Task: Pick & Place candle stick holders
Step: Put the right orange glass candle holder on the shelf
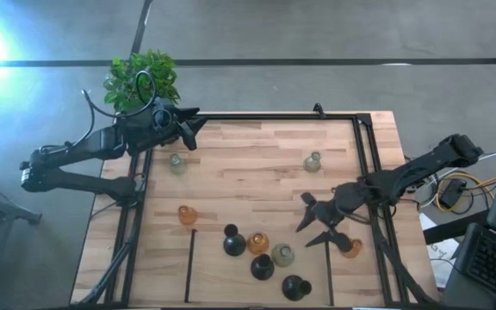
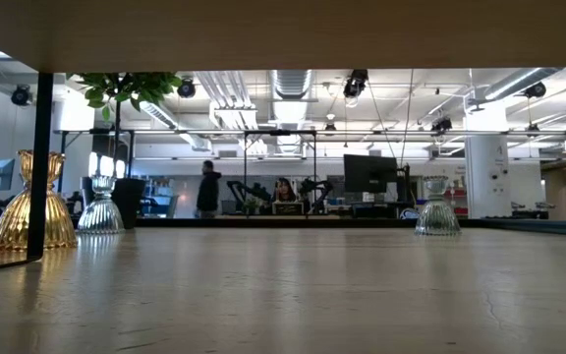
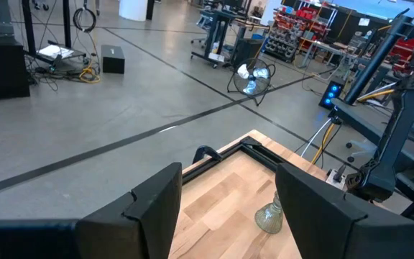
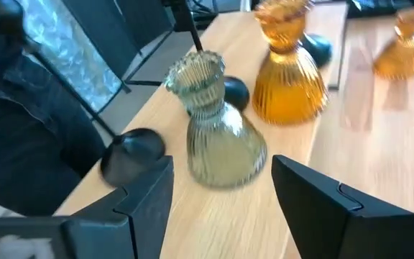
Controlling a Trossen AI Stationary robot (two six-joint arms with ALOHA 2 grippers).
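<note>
Right end effector (image 1: 317, 226): over the near right part of the table (image 1: 257, 164), fingers partly open and holding nothing, its two dark fingers (image 4: 139, 205) parted with bare wood between them.
Straight ahead of it: a pale green-grey holder (image 4: 218, 129) stands upright just beyond the fingertips, not touching either one.
Behind that: an amber holder (image 4: 287, 68), upright, close beside the green-grey one, and dark round bases of black holders (image 4: 131, 150) off to the side.
Just behind the right end effector: another amber holder (image 1: 351, 248) stands on the table right next to the wrist, free of the fingers.
The cluster: from above, three black holders (image 1: 233, 241) plus an amber and a green-grey one sit bunched together to the side of the open fingers, near the table's front edge.
Loose ones: an amber holder (image 1: 187, 214) stands alone farther off towards the left arm; a clear green-grey holder (image 1: 313, 162) stands apart near the far edge.
Left end effector (image 1: 192, 125): parked at the far left corner of the table beside the potted plant (image 1: 141, 80), fingers apart and gripping nothing.
Near the left end effector: a pale holder (image 1: 176, 163) stands just in front of it, untouched.
Table level: an amber holder (image 2: 29, 202) and two clear ones upright on the wood.
</note>
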